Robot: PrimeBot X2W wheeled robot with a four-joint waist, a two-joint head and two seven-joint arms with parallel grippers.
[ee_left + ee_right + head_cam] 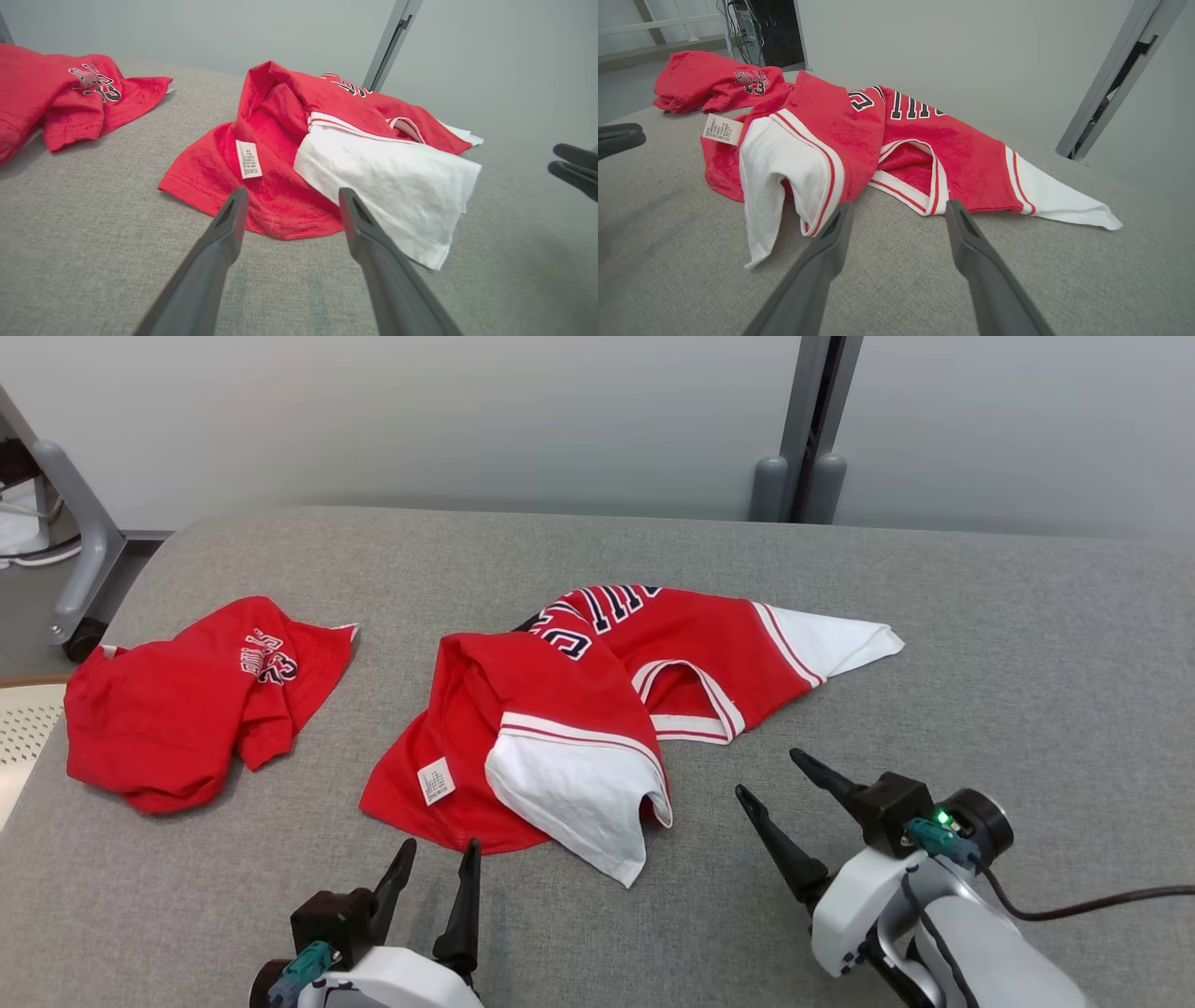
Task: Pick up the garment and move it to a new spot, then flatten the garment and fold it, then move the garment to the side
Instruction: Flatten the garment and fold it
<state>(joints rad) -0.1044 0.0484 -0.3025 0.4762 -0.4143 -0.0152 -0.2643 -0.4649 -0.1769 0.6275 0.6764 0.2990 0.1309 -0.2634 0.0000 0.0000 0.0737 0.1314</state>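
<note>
Left gripper (439, 847) and right gripper (767, 773) gape wide, both empty, just short of the crumpled shirt (560, 700) lying mid-way across the table (934, 616). Flattening looks next: grab opposite edges, pull apart.

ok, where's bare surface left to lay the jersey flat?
Biggest bare patch: the table right of the jersey, from its white sleeve tip out to the edge. Also the far strip behind both garments. Crowded on the left: the red shirt leaves only a slim gap to the jersey. The left gripper and right gripper hover along the near edge.
</note>
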